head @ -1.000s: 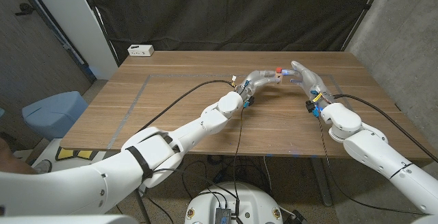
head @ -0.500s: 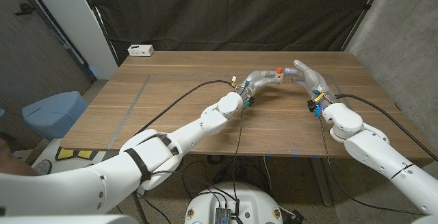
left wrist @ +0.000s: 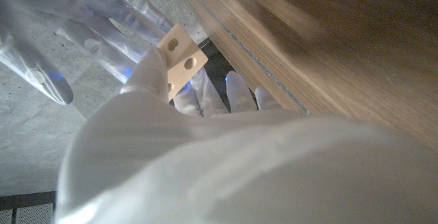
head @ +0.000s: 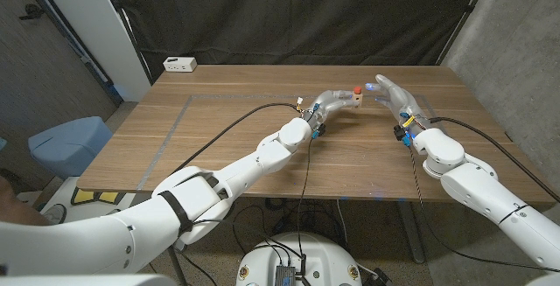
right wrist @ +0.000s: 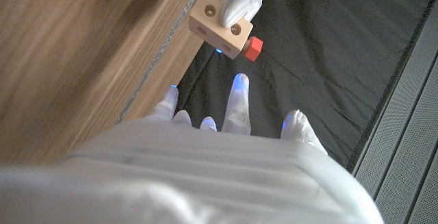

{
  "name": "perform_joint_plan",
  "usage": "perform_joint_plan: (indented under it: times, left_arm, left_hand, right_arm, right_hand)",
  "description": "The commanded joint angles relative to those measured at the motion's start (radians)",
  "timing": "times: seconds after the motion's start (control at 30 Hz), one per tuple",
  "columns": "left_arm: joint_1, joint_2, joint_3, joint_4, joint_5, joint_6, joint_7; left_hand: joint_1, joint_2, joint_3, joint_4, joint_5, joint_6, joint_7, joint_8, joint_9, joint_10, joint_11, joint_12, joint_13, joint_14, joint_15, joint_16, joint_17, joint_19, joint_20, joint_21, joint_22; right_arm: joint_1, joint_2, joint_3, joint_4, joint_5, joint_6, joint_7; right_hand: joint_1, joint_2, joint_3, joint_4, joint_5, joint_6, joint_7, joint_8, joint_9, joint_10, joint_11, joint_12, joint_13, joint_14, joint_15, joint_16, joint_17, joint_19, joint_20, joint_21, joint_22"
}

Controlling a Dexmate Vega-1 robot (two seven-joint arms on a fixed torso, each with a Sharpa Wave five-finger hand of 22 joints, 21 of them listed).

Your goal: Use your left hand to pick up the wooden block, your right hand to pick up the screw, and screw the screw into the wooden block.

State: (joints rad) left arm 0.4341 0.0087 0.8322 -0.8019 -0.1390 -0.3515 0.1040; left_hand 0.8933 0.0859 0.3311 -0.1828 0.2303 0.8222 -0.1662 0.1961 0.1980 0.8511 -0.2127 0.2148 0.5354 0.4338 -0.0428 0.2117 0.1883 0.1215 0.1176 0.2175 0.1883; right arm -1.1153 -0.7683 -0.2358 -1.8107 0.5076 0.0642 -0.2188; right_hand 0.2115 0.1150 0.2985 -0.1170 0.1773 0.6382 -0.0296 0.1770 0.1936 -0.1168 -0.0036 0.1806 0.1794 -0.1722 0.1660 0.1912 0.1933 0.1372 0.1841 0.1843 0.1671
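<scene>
Wooden block is gripped by left robot hand above the table's far middle. Red screw is already seated in it; right robot hand is released, fingers spread, just beside. Task judged nearly done.

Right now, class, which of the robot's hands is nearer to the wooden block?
Left. The left hand holds the wooden block in its fingers; the right hand hangs open just beside it, with a gap between.

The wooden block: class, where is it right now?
In the head view, the wooden block is held above the table's far middle by the left robot hand, beside the open right robot hand.
</scene>
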Motion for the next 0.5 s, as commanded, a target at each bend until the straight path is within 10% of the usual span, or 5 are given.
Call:
perform_joint_plan:
  times: [0.03, 0.5]
  left_arm:
    - [-0.003, -0.003, 0.002, 0.005, 0.001, 0.002, -0.002]
    - [-0.012, -0.012, 0.002, 0.028, -0.001, -0.008, -0.004]
  left_hand:
    - [0.002, 0.008, 0.032, 0.027, 0.007, 0.028, 0.005, 0.005, 0.004, 0.008, -0.002, 0.007, 0.006, 0.009, -0.05, 0.003, 0.002, 0.002, -0.006, 0.003, 0.003]
    - [0.001, 0.008, 0.032, 0.027, 0.007, 0.028, 0.005, 0.005, 0.004, 0.009, -0.002, 0.008, 0.006, 0.009, -0.051, 0.003, 0.002, 0.003, -0.008, 0.003, 0.003]
  right_arm:
    - [0.027, -0.008, -0.014, 0.025, 0.009, -0.004, 0.035]
    - [0.064, -0.019, -0.037, 0.052, 0.025, -0.004, 0.096]
  right_hand:
    - [-0.01, 0.002, 0.001, 0.009, -0.003, -0.019, 0.001, -0.006, 0.005, -0.02, 0.001, -0.007, 0.002, -0.026, 0.005, -0.002, 0.004, -0.014, 0.006, -0.007, 0.003]
    - [-0.036, 0.0, -0.006, 0.022, -0.003, -0.081, -0.006, -0.003, 0.003, -0.085, 0.006, -0.009, 0.002, -0.074, 0.008, -0.007, 0.008, -0.06, 0.013, -0.01, 0.004]
